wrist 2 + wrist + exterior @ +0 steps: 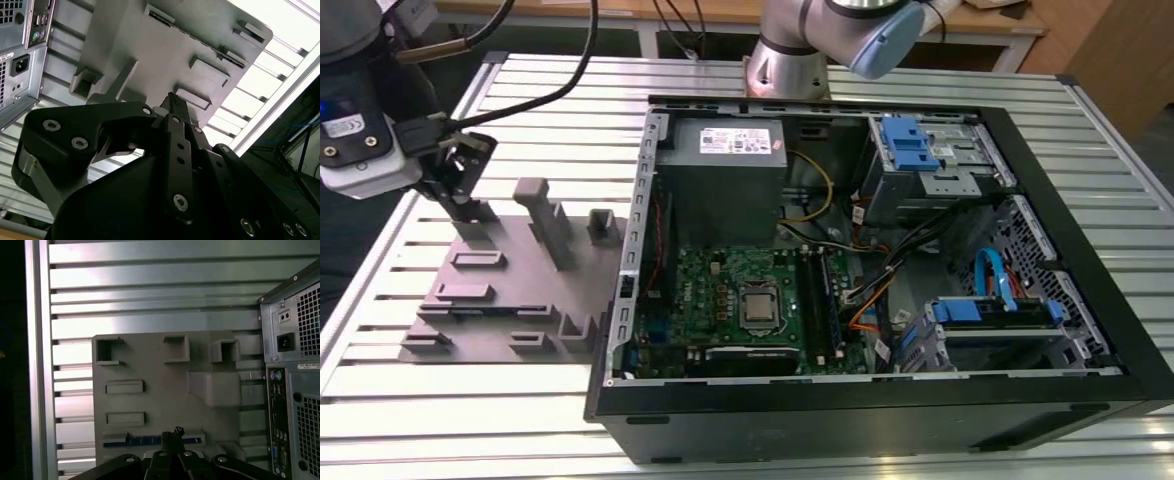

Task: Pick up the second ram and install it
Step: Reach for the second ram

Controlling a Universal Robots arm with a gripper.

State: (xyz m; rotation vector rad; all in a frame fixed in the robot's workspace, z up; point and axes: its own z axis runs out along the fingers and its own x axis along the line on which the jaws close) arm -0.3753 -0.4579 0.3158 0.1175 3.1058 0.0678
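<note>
While the second ram [125, 442] sat in its gray tray [150, 405] slot, my gripper [464, 195] hung over it, exterior view's left; couldn't tell grip state. Pickup & install undone, I reckoned.

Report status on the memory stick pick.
End effector at the memory stick. Stick lies in gray tray slot. Computer case beside tray, not in the way.

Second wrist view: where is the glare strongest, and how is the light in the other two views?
Second wrist view: the ribbed metal table is washed out white beyond the gray plastic tray; the black gripper is a dark mass in front. First wrist view: glare bands on the table slats, tray evenly lit. Exterior view: even light, mild sheen on the table.
</note>
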